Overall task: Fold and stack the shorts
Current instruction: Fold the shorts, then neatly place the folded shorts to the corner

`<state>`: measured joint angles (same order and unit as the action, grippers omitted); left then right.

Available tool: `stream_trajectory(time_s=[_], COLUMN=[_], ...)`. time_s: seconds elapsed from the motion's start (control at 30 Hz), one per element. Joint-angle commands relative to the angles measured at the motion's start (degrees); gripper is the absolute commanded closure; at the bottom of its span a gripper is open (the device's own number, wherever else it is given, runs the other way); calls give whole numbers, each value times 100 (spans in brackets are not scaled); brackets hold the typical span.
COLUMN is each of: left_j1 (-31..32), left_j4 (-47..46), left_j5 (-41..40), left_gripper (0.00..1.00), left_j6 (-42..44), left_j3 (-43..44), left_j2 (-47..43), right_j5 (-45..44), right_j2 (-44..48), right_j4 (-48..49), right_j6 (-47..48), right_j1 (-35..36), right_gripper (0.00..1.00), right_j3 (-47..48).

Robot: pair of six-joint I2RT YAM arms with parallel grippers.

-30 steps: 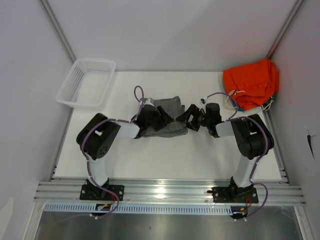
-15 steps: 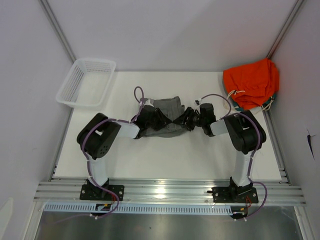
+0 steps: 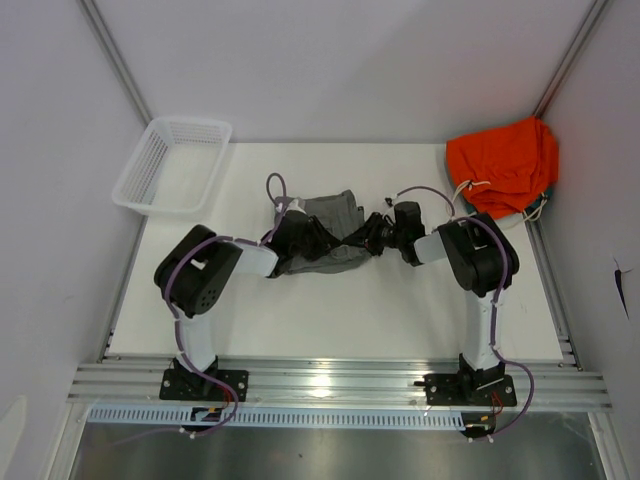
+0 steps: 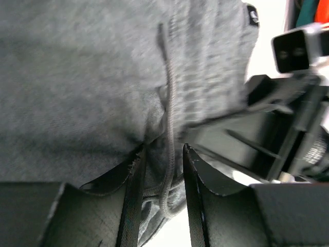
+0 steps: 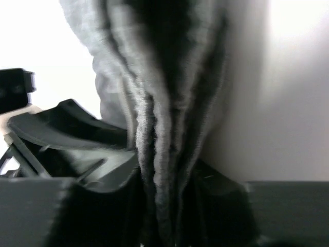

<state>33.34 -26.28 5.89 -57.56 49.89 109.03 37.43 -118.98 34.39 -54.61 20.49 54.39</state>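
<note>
The grey shorts [image 3: 336,222] lie bunched in the middle of the white table. My left gripper [image 3: 313,238] is at their drawstring, right of their middle. In the left wrist view its fingers [image 4: 134,195] stand close together on grey fabric [image 4: 92,77] and a grey drawstring [image 4: 169,113], but the gripper [image 4: 160,172] is still partly open. My right gripper [image 3: 371,236] sits at their right edge. In the right wrist view several folds of the grey shorts [image 5: 159,103] are pinched in that gripper [image 5: 165,206], filling the gap. A tiny dark tag [image 4: 252,14] shows at one hem.
A white mesh basket [image 3: 170,165] stands at the back left of the table. A bright orange garment [image 3: 503,162] with a white drawstring lies heaped at the back right corner. The right arm's black body [image 4: 293,128] looms close in the left wrist view.
The right gripper has moved left to the shorts' right edge and closed on the fabric. The left gripper has partly closed at the drawstring of the shorts.
</note>
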Motion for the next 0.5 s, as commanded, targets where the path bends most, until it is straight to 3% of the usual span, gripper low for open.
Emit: stream_trajectory(time_s=[0.0, 0.07, 0.13, 0.27, 0.47], left_j1=[76, 76, 76, 76, 41], left_j4=[-351, -447, -518, -141, 763], left_j5=[228, 316, 438, 422, 273], left_gripper=[63, 62, 55, 33, 24], left_j6=[52, 52, 174, 482, 807], left_j3=[-23, -49, -84, -67, -23], left_j2=[39, 13, -118, -689, -1955], right_j5=[-271, -341, -420, -508, -754], right_j2=[-275, -240, -179, -21, 444], right_j4=[-520, -565, -670, -1012, -1819], right_j6=[178, 240, 319, 600, 1215], right_j1=[87, 78, 60, 16, -150], right_gripper=[76, 82, 97, 99, 99], right_j3=[185, 203, 230, 344, 765])
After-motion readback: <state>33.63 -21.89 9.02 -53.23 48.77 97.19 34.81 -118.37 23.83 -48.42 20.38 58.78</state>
